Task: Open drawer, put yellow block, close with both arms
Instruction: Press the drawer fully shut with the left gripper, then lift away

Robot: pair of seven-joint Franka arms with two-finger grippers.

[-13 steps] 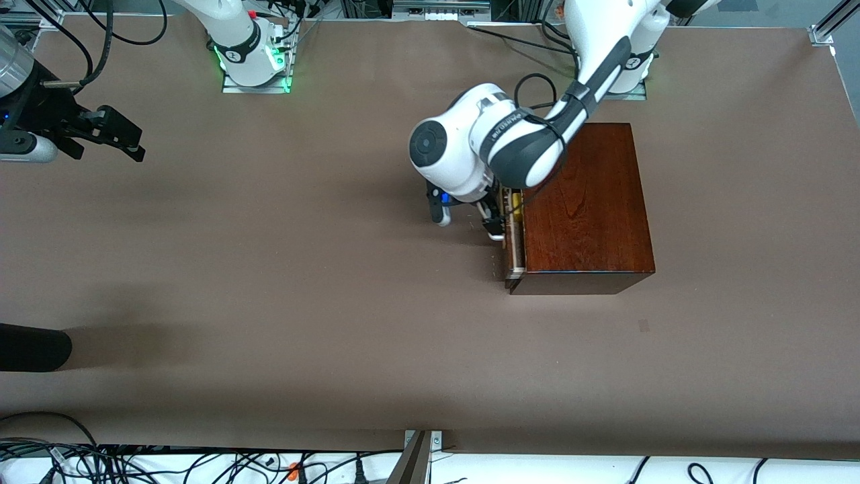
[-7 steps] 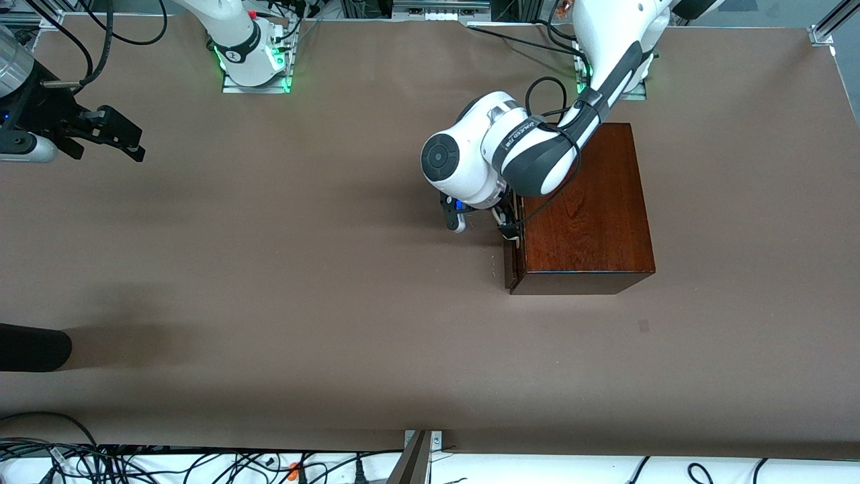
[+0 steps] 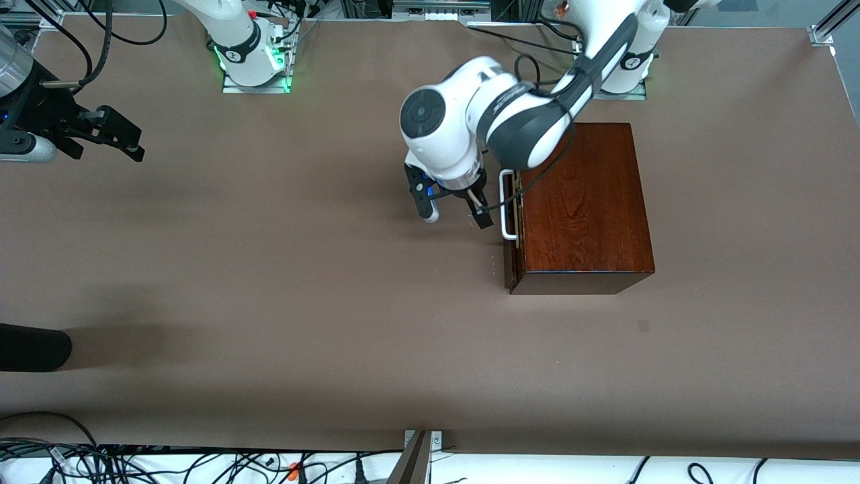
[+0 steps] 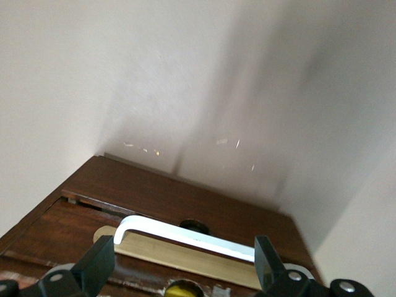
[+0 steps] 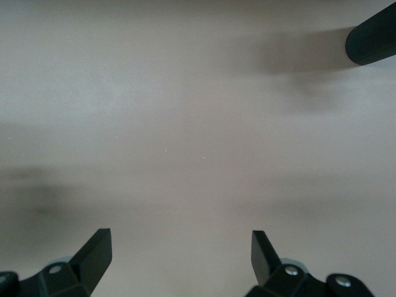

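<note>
The drawer (image 3: 512,225) sits pushed into the mahogany box (image 3: 584,208), its white handle (image 3: 508,205) facing the right arm's end of the table. My left gripper (image 3: 478,215) is open and empty, just off the handle and not touching it. In the left wrist view the handle (image 4: 185,234) lies between the open fingers (image 4: 102,263) of the gripper (image 4: 184,266). The yellow block shows only as a yellow patch (image 4: 180,288) through a hole in the drawer front. My right gripper (image 3: 124,138) waits open and empty (image 5: 180,250) over the table at the right arm's end.
A black cylinder end (image 3: 33,346) juts in at the right arm's end, nearer the front camera; it also shows in the right wrist view (image 5: 371,40). Bare brown table (image 3: 302,269) lies between the box and the right gripper.
The drawer went from slightly open, with yellow showing inside, to shut. The left gripper then backed off the handle toward the right arm's end. The right arm has not moved.
</note>
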